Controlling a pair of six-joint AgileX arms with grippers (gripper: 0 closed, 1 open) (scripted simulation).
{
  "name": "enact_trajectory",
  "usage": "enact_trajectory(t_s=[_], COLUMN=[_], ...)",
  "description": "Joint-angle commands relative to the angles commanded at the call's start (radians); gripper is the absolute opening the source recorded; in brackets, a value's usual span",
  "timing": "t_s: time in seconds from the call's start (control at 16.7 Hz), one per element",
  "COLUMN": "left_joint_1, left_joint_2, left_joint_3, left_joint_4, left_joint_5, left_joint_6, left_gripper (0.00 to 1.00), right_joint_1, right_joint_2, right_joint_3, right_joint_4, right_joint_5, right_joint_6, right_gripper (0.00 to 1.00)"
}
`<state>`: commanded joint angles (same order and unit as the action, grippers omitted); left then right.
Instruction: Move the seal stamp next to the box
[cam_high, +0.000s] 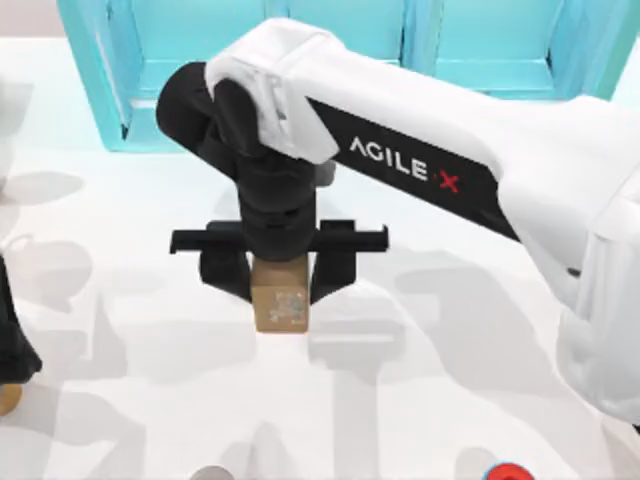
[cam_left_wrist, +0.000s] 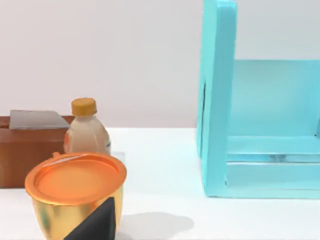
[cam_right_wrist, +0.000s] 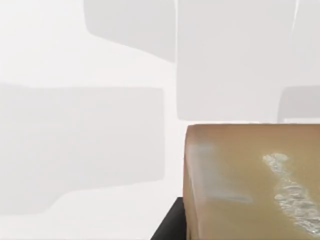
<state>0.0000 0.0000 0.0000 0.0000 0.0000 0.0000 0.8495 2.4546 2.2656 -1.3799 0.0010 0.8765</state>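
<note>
The seal stamp (cam_high: 281, 298) is a small tan wooden block with pale carved marks on its top face, near the middle of the table. My right gripper (cam_high: 280, 268) reaches in from the right and points down over it. One black finger stands against each side of the stamp, so the gripper is shut on it. In the right wrist view the stamp (cam_right_wrist: 250, 185) looms close, with a black finger (cam_right_wrist: 170, 227) at its edge. The box is out of view. My left arm (cam_high: 12, 345) is parked at the table's left edge.
A big turquoise shelf unit (cam_high: 330, 40) stands along the back edge. A red-and-blue round thing (cam_high: 505, 471) lies at the front right. The left wrist view shows a gold cup (cam_left_wrist: 75, 195), a small bottle (cam_left_wrist: 86, 132), a dark brown block (cam_left_wrist: 25, 150) and the shelf unit's wall (cam_left_wrist: 216, 100).
</note>
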Motion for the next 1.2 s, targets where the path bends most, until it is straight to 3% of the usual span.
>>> enact_trajectory(t_s=[0.36, 0.96, 1.2], left_joint_1=[0.000, 0.000, 0.000], left_joint_2=[0.000, 0.000, 0.000], left_joint_3=[0.000, 0.000, 0.000], left_joint_4=[0.000, 0.000, 0.000], left_joint_5=[0.000, 0.000, 0.000], left_joint_6=[0.000, 0.000, 0.000], left_gripper=[1.00, 1.00, 1.00], right_joint_1=[-0.068, -0.412, -0.503], right_joint_2=[-0.108, -0.807, -0.967], right_joint_3=[-0.111, -0.818, -0.980], right_joint_4=[0.008, 0.012, 0.009], right_joint_5=[-0.003, -0.004, -0.002], right_joint_6=[-0.059, -0.420, -0.521], right_gripper=[0.00, 0.00, 0.00])
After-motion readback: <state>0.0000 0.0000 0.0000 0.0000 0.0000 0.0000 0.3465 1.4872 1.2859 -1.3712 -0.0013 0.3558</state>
